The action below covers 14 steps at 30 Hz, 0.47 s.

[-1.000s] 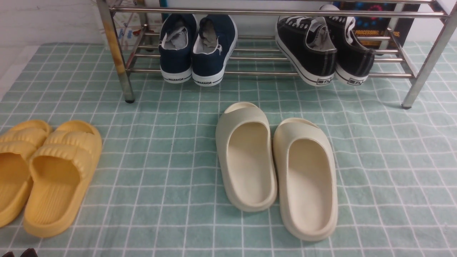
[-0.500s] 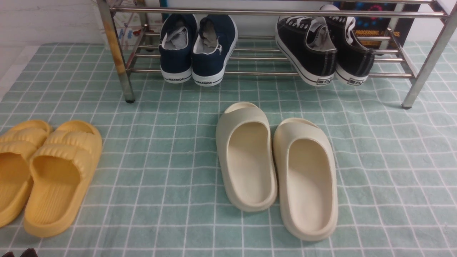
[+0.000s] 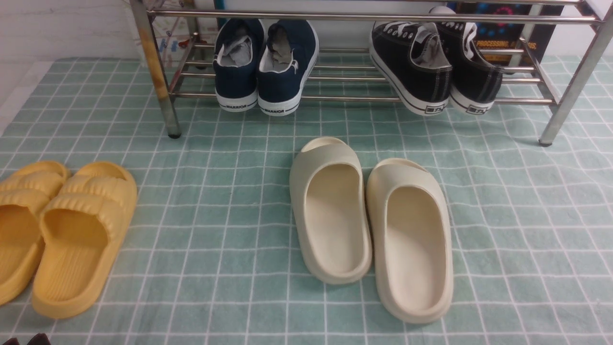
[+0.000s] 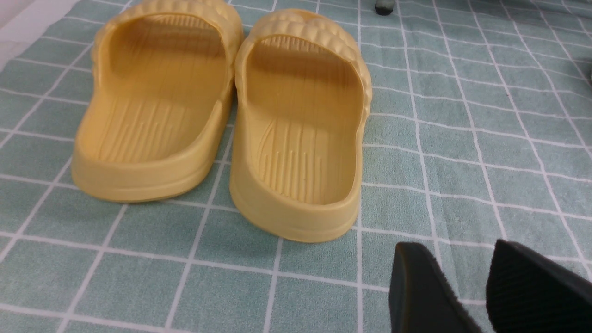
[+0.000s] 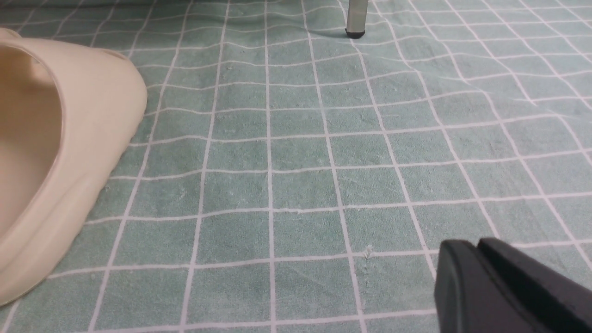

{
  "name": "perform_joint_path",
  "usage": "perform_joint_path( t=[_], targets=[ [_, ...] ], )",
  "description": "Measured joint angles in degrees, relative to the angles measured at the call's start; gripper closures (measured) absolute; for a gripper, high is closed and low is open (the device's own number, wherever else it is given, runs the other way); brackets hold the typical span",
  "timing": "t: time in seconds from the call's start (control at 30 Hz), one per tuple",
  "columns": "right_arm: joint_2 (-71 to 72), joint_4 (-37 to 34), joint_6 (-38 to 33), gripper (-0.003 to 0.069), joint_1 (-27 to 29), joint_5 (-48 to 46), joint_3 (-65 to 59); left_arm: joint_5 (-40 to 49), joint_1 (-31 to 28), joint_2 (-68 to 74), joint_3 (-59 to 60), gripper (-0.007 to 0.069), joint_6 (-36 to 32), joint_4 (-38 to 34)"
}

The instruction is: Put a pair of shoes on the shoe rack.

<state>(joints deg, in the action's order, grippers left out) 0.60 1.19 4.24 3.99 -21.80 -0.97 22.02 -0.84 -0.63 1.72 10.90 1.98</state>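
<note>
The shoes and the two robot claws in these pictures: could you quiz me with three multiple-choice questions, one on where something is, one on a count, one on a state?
1. Where do the black sneakers sit?
A. On the shoe rack's lower shelf, right of the navy sneakers
B. On the green mat beside the cream slides
C. Inside the yellow slides

2. How many pairs of slides lie on the mat?
A. One
B. Two
C. Three

3. How does the left gripper stand?
A. Shut on a yellow slide
B. Shut on a sneaker
C. Open, holding nothing

Answers:
1. A: both black heels rest on the rack's bars, right of the navy pair.
2. B: the yellow slides and the cream slides are the only pairs there.
3. C: mat shows between its two fingers, near the yellow pair.
</note>
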Motion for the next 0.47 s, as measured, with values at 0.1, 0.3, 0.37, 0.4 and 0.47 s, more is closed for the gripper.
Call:
perform_joint_path(
  t=[0.1, 0.3, 0.37, 0.4, 0.47],
  targets=[
    [0.0, 0.0, 0.0, 0.0578, 0.0, 0.0, 0.0, 0.0, 0.0, 0.0, 0.0, 0.0386, 0.0, 0.0],
    [0.0, 0.0, 0.0, 0.0569, 0.0, 0.0, 0.0, 0.0, 0.0, 0.0, 0.0, 0.0386, 0.0, 0.0],
    [0.0, 0.0, 0.0, 0.0567, 0.0, 0.0, 0.0, 0.0, 0.0, 0.0, 0.0, 0.0386, 0.0, 0.0],
    [0.0, 0.0, 0.0, 0.0566, 0.0, 0.0, 0.0, 0.0, 0.0, 0.0, 0.0, 0.0386, 0.0, 0.0],
    [0.0, 0.0, 0.0, 0.0566, 0.0, 0.0, 0.0, 0.0, 0.0, 0.0, 0.0, 0.0386, 0.0, 0.0]
  ],
)
